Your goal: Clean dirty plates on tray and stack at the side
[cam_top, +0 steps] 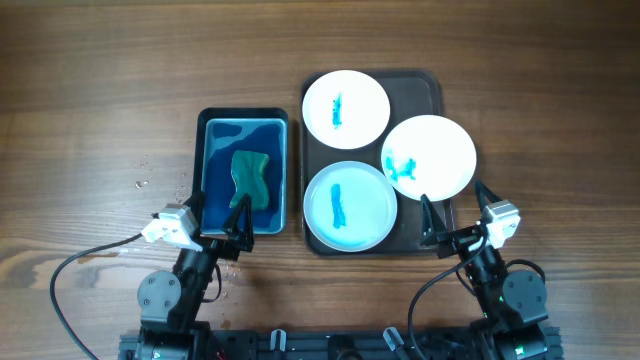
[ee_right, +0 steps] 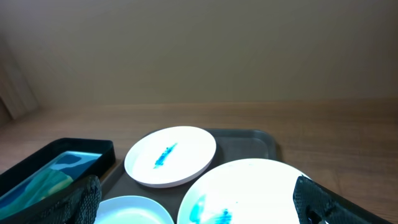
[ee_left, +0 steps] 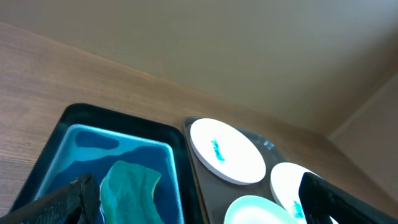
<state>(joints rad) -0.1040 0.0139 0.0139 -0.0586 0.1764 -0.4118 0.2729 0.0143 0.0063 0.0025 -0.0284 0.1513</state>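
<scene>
- The left gripper (cam_top: 220,218) hovers over the near edge of the tub (cam_top: 243,117), its fingers spread wide with nothing between them.
- Just beyond it, the green sponge (cam_top: 250,178) lies in the blue water, nearer the right wall of the tub.
- The right gripper (cam_top: 453,205) is spread wide too and holds nothing. It sits at the near right corner of the tray (cam_top: 425,85).
- Three white plates lie on the tray, each with a blue smear: the far plate (cam_top: 345,105), the right plate (cam_top: 430,155) and the near plate (cam_top: 350,205). The right plate hangs over the tray's right edge.
- None looks wiped, so I'd say the job has barely begun.
- To do the next step well, I'd come straight down on the sponge and pinch it across its narrow middle. Then let it drip before it leaves the tub (there are already drops (cam_top: 140,184) on the table (cam_top: 100,80)).
- Meanwhile the right gripper could steady the overhanging plate by its rim.
</scene>
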